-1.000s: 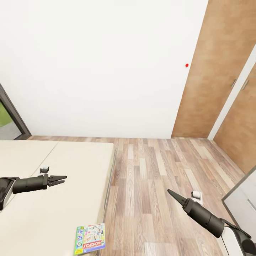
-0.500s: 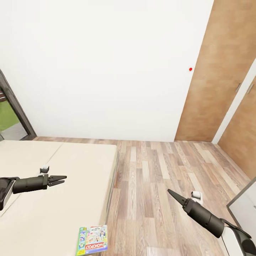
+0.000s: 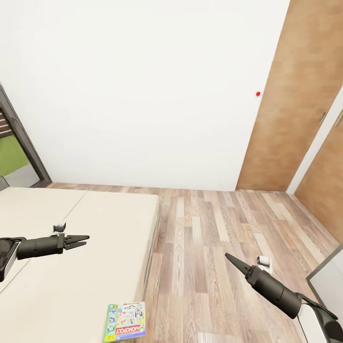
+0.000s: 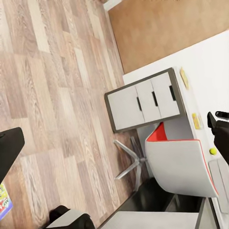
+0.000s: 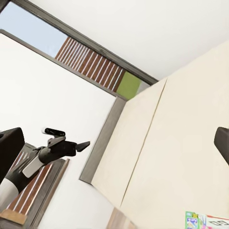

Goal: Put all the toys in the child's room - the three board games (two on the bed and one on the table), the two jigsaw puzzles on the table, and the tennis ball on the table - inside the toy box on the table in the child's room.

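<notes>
A Monopoly board game (image 3: pixel 125 321) with a green edge lies flat at the near corner of the cream bed (image 3: pixel 85 267); the right wrist view catches it too (image 5: pixel 206 221). My left gripper (image 3: pixel 81 239) hovers open over the mattress, well behind the game box. Over the wood floor to the right of the bed, my right gripper (image 3: pixel 229 258) is open and holds nothing. In the left wrist view the table (image 4: pixel 191 100) with white drawers stands far off. The tennis ball (image 4: pixel 213 150) sits on it, and so do two thin yellow boards (image 4: pixel 184 78), seemingly the jigsaw puzzles.
A white chair with a red inner edge (image 4: pixel 177 160) stands at the table. A white wall and brown wooden doors (image 3: pixel 290 95) close the far side. A dark-framed window (image 3: pixel 19 152) is behind the bed. A small white camera sits on my right gripper.
The whole head view has shifted a little, the door and game box sliding right, so the camera has turned left. Both arms keep their pose and hold nothing.
</notes>
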Tool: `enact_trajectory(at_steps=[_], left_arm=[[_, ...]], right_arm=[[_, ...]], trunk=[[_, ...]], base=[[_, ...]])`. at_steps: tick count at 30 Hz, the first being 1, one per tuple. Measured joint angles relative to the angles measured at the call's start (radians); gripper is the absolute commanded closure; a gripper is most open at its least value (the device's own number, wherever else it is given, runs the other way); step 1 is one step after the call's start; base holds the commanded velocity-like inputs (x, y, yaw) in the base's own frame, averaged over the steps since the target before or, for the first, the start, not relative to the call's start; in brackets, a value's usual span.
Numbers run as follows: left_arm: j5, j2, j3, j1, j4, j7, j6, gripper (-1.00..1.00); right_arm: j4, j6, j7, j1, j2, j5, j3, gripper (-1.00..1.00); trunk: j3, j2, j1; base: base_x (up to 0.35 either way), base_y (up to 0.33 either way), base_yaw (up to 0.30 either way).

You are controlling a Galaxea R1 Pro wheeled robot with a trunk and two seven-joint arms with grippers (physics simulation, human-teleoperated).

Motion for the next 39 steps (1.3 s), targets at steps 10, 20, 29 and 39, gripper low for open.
enact_trajectory(at_steps=[10,20,29,39], left_arm=[[0.0,0.0,0.0,0.0,0.0,0.0,0.0,-1.0],[0.0,0.0,0.0,0.0,0.0,0.0,0.0,-1.0],[0.001,0.0,0.0,0.0,0.0,0.0,-0.001,-1.0],[0.0,0.0,0.0,0.0,0.0,0.0,-0.001,-1.0]], right_arm=[[0.0,0.0,0.0,0.0,0.0,-0.001,-0.003,-1.0],[0.001,0.001,0.0,0.0,0.0,-0.002,-0.019,-1.0],[0.002,0.001,0.0,0.0,0.0,0.002,-0.02,-1.0],[0.003,0.001,0.0,0.0,0.0,0.004,-0.02,-1.0]], trunk=[[0.007,0.0,0.0],[0.008,0.0,0.0],[0.016,0.0,0.0],[0.018,0.0,0.0]], base=[[0.0,0.0,0.174],[0.0,-0.001,0.046],[0.0,-0.109,0.163],[0.014,-0.042,0.041]])
